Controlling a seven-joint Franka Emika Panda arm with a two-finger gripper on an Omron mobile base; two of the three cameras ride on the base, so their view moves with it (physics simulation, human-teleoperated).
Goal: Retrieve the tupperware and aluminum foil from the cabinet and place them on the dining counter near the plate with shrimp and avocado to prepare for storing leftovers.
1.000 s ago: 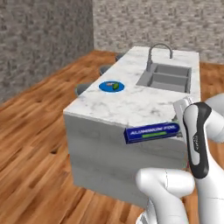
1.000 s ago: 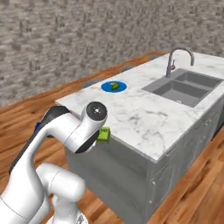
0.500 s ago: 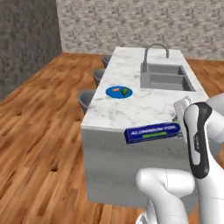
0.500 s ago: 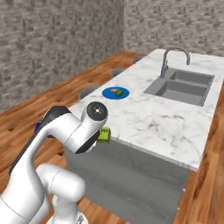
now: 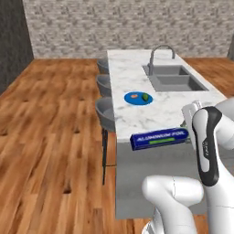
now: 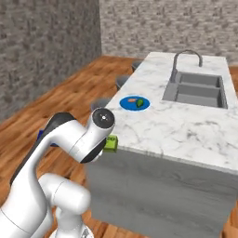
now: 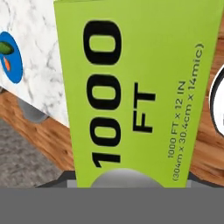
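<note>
The long dark-blue aluminum foil box [image 5: 159,138] is held clamped in the two-finger gripper [image 5: 188,130] just off the white marble dining counter [image 5: 137,77]'s near edge, so it could get knocked loose if clipped on that edge.

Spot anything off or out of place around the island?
Nothing stands out. The aluminum foil box is carried level in the gripper, short of the dining counter. The plate with shrimp and avocado sits flat and intact near the sink.

bare marble around plate [image 5: 138,98], sink [image 5: 176,82] (faucet [image 5: 157,54]) beyond
</note>
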